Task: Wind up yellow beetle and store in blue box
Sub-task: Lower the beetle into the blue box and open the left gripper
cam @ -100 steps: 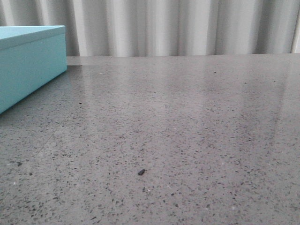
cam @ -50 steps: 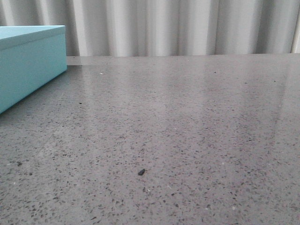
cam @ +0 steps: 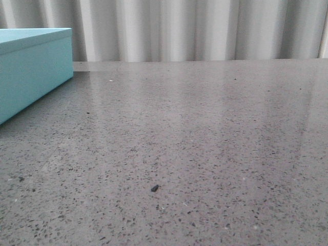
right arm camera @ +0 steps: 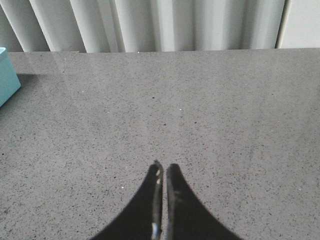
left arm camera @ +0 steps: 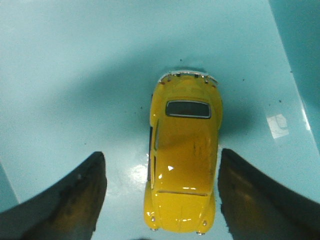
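Observation:
The yellow beetle (left arm camera: 184, 155) lies on a turquoise surface of the blue box (left arm camera: 75, 75), seen from above in the left wrist view. My left gripper (left arm camera: 162, 152) is open, its dark fingers (left arm camera: 75, 200) standing on either side of the car, clear of its flanks. In the front view the blue box (cam: 31, 66) stands at the far left of the table, and neither the car nor any gripper shows there. My right gripper (right arm camera: 165, 165) is shut with nothing in it, hovering over bare grey tabletop.
The speckled grey table (cam: 205, 133) runs back to a pale pleated curtain (cam: 179, 28). A small dark speck (cam: 154, 188) lies on the table near the front. A corner of the box (right arm camera: 7, 75) shows in the right wrist view.

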Robot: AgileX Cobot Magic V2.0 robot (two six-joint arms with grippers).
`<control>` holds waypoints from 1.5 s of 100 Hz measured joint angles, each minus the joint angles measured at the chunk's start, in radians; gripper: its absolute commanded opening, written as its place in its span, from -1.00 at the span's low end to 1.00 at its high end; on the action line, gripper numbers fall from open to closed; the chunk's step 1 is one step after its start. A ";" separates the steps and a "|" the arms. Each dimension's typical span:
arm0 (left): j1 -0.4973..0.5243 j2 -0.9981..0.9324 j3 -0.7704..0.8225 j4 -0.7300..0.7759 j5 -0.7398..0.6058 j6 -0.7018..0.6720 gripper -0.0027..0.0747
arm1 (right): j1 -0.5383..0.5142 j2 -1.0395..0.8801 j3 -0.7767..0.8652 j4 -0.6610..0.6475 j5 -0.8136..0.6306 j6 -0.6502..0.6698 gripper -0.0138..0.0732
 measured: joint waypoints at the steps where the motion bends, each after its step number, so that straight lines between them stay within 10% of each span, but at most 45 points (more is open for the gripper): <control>1: 0.000 0.000 0.000 0.000 0.000 0.000 0.24 | 0.000 0.000 0.000 0.000 0.000 0.000 -0.82; 64: 0.000 -0.087 0.000 -0.147 -0.002 -0.006 -0.98 | 0.000 -0.004 0.000 -0.005 0.000 0.000 -0.82; 150: 0.000 -0.635 0.203 -0.315 -0.050 0.102 -0.99 | 0.000 -0.187 0.372 -0.078 -0.316 0.000 -0.82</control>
